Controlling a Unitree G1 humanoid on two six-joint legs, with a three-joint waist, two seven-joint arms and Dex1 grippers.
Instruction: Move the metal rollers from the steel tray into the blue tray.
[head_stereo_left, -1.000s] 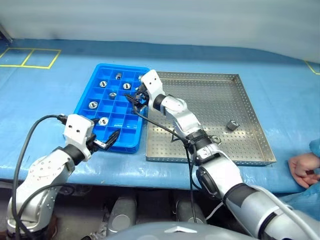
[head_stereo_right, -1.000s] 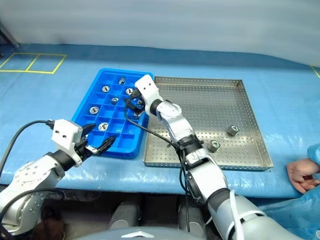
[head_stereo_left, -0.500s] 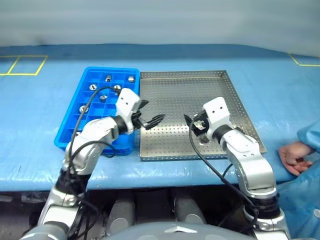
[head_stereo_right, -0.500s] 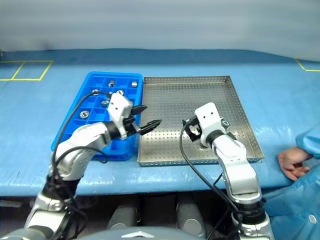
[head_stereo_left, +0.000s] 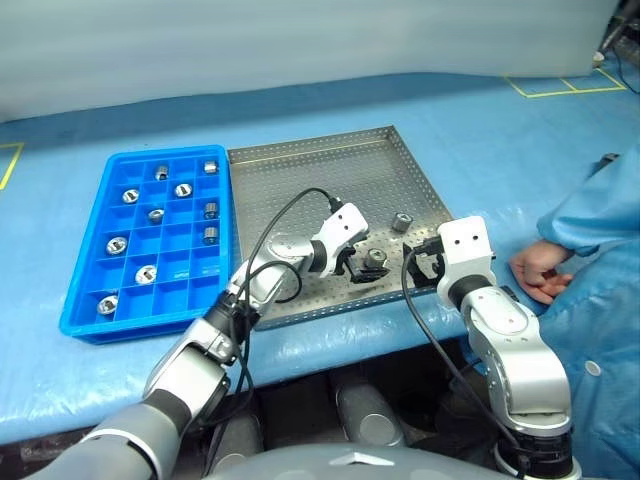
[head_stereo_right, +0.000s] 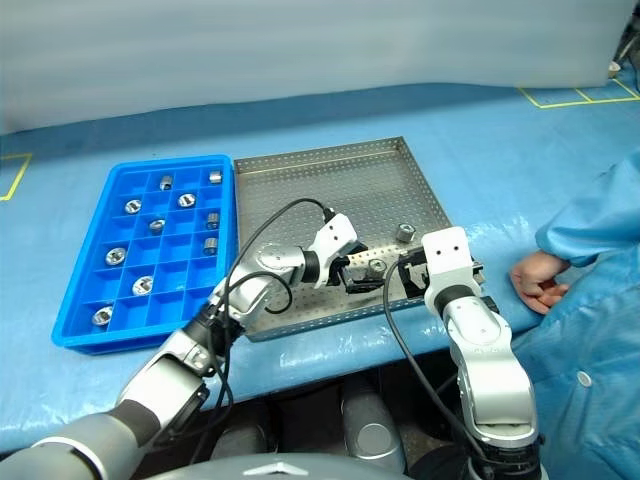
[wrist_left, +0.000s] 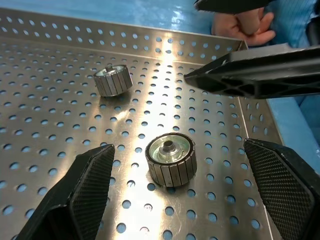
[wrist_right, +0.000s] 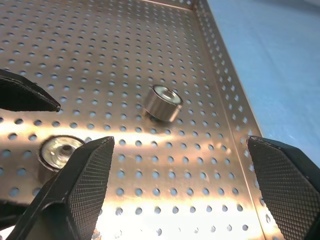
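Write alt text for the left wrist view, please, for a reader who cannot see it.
A small ribbed silver metal roller sits on the grey perforated steel tray, between the open jaws of the left gripper. A second roller lies farther off, and a person's hand rests beyond the rim.

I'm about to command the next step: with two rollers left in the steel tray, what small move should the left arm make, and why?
Probably ease the left end effector forward and down, then close. Its open fingers already flank the nearer roller, which stands upright on the steel tray, untouched. The other roller lies farther off.
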